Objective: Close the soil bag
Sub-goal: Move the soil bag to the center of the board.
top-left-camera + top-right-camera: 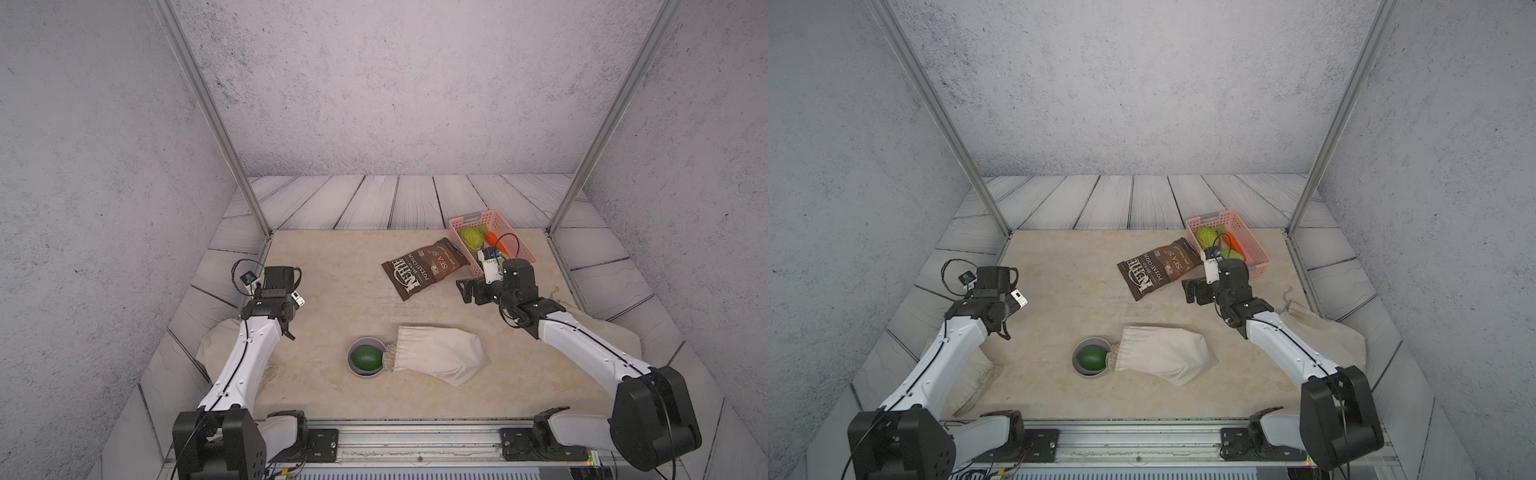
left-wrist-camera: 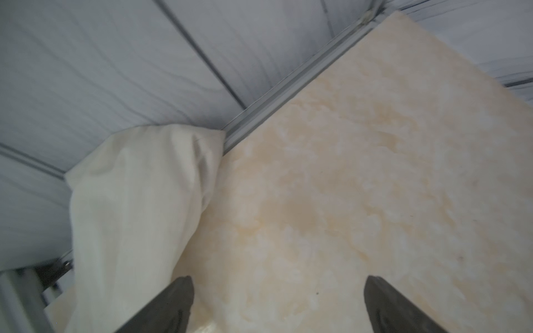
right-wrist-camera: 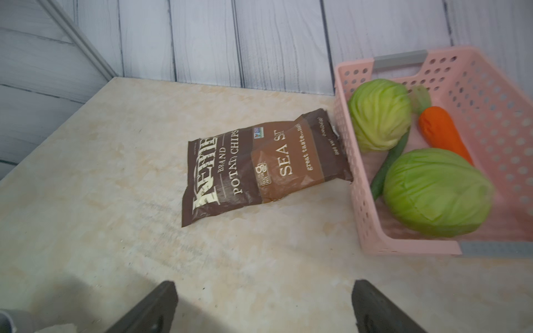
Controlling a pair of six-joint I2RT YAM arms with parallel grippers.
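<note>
The soil bag [image 1: 436,353] [image 1: 1163,353] is a cream cloth drawstring sack lying flat near the middle front of the table. Its gathered mouth [image 1: 390,358] points left and touches a grey bowl. My left gripper [image 1: 286,326] [image 2: 277,288] hangs open over bare table, well to the left of the sack. Behind the sack and to its right, my right gripper [image 1: 467,291] [image 3: 264,291] is open with nothing between its fingers, pointing toward a chips bag. Only the right wrist view shows the soil bag, and just its edge.
The grey bowl [image 1: 363,374] holds a green fruit [image 1: 366,358]. A brown chips bag [image 1: 424,268] [image 3: 259,167] leans on a pink basket [image 1: 511,232] [image 3: 360,201] of vegetables. More cream cloth [image 1: 212,340] [image 1: 1329,332] lies under the left arm [image 2: 129,216] and under the right arm.
</note>
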